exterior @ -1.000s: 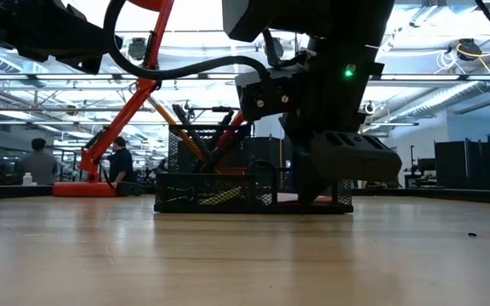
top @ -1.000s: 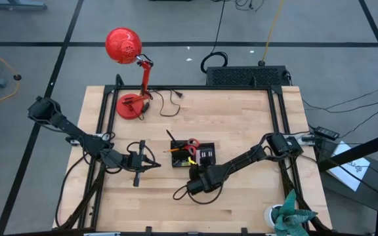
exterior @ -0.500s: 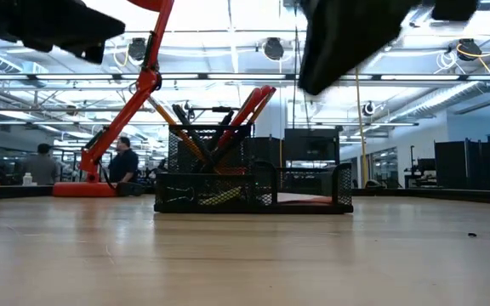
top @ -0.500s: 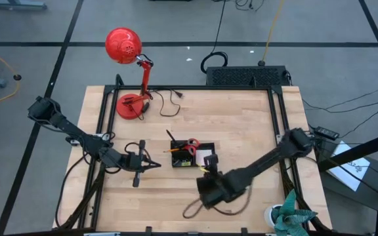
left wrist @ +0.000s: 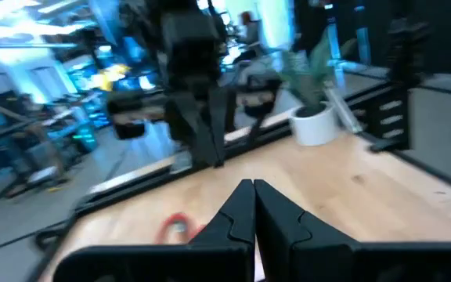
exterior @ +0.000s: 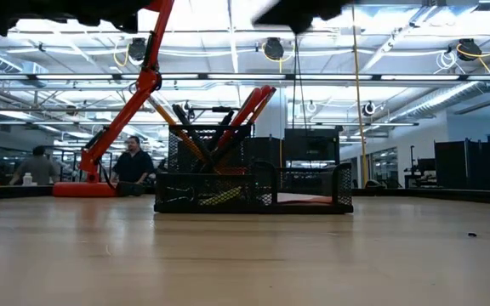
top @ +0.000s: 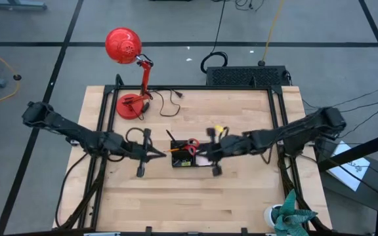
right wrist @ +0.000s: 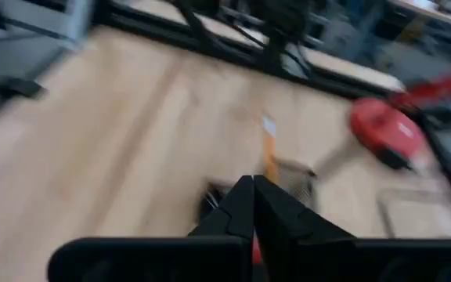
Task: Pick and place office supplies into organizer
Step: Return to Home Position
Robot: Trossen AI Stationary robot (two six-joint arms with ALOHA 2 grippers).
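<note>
The black mesh organizer [top: 190,156] [exterior: 253,190] stands on the table's middle. In its taller part stand the red-handled scissors [exterior: 247,110], orange pencils [exterior: 177,127] and black pens. A pink pad [exterior: 303,200] lies in its low right part. My left gripper [top: 162,155] [left wrist: 254,197] hangs shut, level, just left of the organizer. My right gripper [top: 195,156] [right wrist: 253,194] is shut and empty, above the organizer's right part, pointing toward the table's left. In the low view both arms show only as dark shapes at the top edge.
A red desk lamp [top: 126,46] stands at the far left with its base [top: 131,105] on the table. A black box with cables [top: 248,75] sits beyond the far edge. A white pot with a plant [top: 282,213] is at the near right corner. People [exterior: 130,166] stand in the room behind.
My right gripper has risen from the organizer's right part, swung out toward the near edge and back over the organizer, and tipped from pointing down to nearly level. My left gripper has risen a little and moved slightly toward the far edge. The organizer has kept still.
</note>
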